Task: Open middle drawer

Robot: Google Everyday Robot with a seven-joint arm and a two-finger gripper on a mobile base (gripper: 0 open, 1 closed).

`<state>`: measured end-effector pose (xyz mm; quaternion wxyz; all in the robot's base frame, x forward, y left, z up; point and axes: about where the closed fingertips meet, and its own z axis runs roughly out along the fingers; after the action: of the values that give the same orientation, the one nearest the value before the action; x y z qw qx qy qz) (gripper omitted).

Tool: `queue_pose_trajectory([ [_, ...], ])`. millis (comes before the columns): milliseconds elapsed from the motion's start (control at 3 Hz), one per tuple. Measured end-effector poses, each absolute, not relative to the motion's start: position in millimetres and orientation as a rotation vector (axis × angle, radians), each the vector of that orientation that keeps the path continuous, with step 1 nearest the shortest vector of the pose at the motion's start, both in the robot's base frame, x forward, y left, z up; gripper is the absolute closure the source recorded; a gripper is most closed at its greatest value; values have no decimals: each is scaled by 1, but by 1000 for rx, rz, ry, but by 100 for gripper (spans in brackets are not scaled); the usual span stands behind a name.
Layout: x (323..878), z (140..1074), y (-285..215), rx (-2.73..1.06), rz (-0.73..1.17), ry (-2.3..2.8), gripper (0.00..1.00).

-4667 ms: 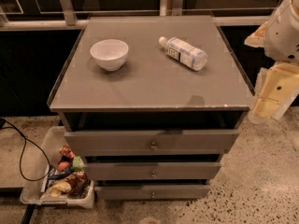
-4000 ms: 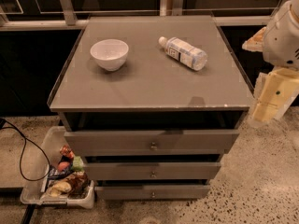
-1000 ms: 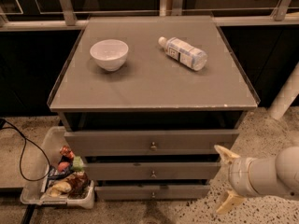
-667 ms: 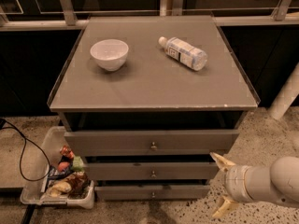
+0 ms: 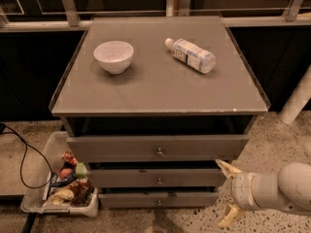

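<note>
Facing of the middle drawer: the wide, flat, matte-grey middle drawer (image 5: 121,177) turns its front toward the camera, and its long axis runs left to right, level with the floor.
Place: it is the second of three stacked fronts in the grey cabinet, under the tallest grey top drawer (image 5: 116,147) and above the thin grey bottom drawer (image 5: 126,199). It looks shut.
Knob: a small round brass knob (image 5: 159,181) sits at the centre of the front, with like knobs straight above and below it (one per drawer).
Gripper: the cream two-finger gripper (image 5: 219,193) hangs low, just off the right end of the middle and bottom fronts, pointing left. Its tapered fingers (image 5: 226,168) are spread wide, one up and one down, gripping nothing and apart from the knob.
Arm: the smooth, rounded white arm (image 5: 274,191) enters from the lower right.
Cabinet top: a flat, matte-grey, squarish slab (image 5: 155,93).
On top: a round glossy white bowl (image 5: 113,56) stands upright at the left. A clear plastic bottle (image 5: 190,55) with a white cap lies on its side at the right, cap toward the back left, well apart from the bowl.
Floor: the speckled stone floor (image 5: 272,149) carries a clear plastic bin of colourful packets (image 5: 60,191) just left of the lower drawers, and a black cable (image 5: 23,154) loops beside it.
</note>
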<state>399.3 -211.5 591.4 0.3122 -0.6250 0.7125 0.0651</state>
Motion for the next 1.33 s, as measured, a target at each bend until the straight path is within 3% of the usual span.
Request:
queue_pose_trajectory([
  [1333,427,476,-200,-1610,297,1879,0],
])
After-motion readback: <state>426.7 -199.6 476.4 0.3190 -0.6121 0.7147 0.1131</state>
